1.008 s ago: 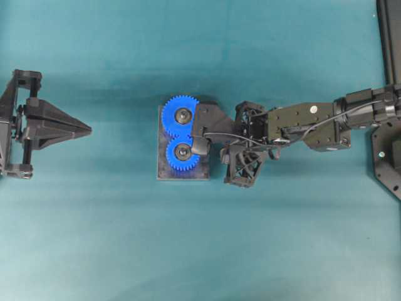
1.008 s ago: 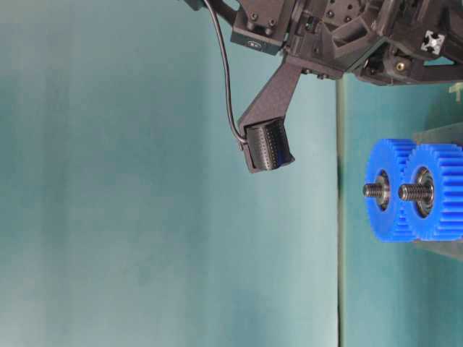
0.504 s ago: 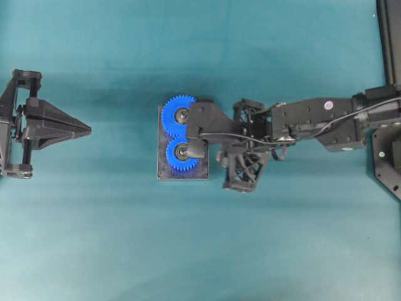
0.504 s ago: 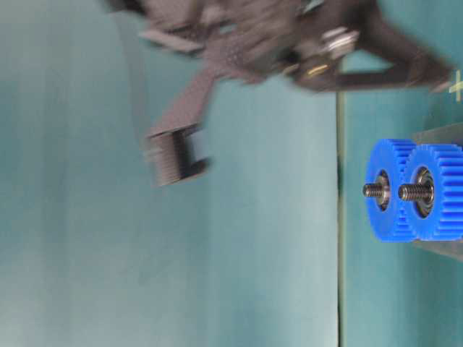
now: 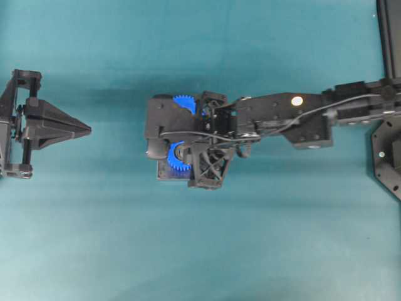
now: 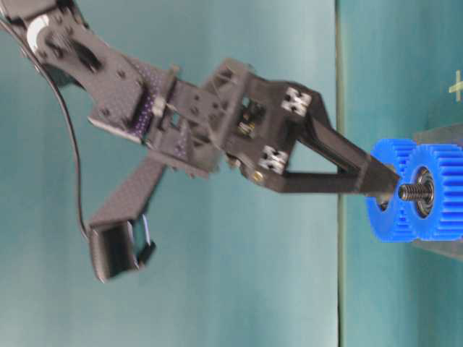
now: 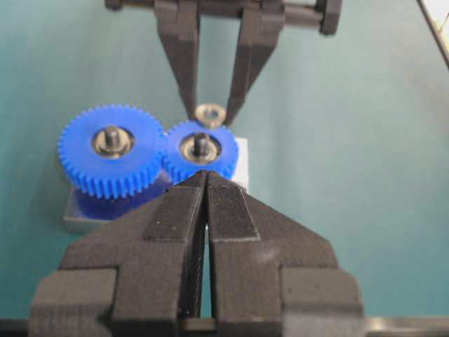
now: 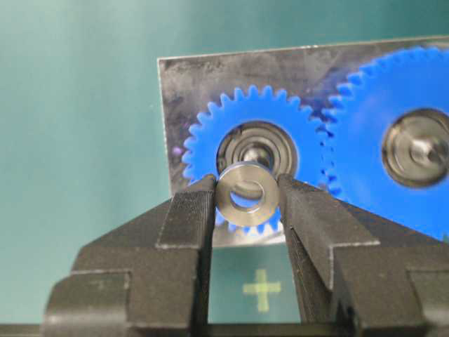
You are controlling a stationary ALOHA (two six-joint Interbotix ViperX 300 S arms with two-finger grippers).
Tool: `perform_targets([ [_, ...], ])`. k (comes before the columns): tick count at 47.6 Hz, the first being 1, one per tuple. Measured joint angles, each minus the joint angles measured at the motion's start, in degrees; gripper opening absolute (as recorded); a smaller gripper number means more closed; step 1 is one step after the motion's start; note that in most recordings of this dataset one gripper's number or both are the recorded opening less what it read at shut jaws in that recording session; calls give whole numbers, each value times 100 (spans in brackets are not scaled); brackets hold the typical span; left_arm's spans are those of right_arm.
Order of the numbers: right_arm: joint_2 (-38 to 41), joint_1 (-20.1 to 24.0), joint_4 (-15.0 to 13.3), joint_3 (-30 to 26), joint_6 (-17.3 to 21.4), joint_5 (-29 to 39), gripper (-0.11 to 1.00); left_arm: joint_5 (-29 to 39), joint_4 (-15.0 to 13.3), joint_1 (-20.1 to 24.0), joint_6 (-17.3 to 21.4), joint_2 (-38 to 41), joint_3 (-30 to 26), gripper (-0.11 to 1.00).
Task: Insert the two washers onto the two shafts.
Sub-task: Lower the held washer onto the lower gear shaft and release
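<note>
Jaws of right gripper (image 8: 247,193) pinch washer (image 8: 246,194), held just above smaller gear's shaft (image 8: 254,151), slightly off-centre. Left gripper (image 7: 205,184) jaws pressed together, idle. Step: alignment. Next: centre hole over shaft, lower, release.

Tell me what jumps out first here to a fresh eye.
The two bright blue gears meshed on a small base plate mid-table. Just above the smaller gear's shaft, the right gripper pinches a shiny metal washer, not yet threaded on. The left gripper sits shut, well off to the side.
</note>
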Motion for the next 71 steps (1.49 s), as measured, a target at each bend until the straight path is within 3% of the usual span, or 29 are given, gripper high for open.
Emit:
perform_targets([
  [15, 123, -141, -9, -62, -62, 44, 32, 0, 0, -62, -9, -18, 0, 0],
  [71, 352, -35, 0, -167, -105, 79, 32, 0, 0, -70, -9, -18, 0, 0],
])
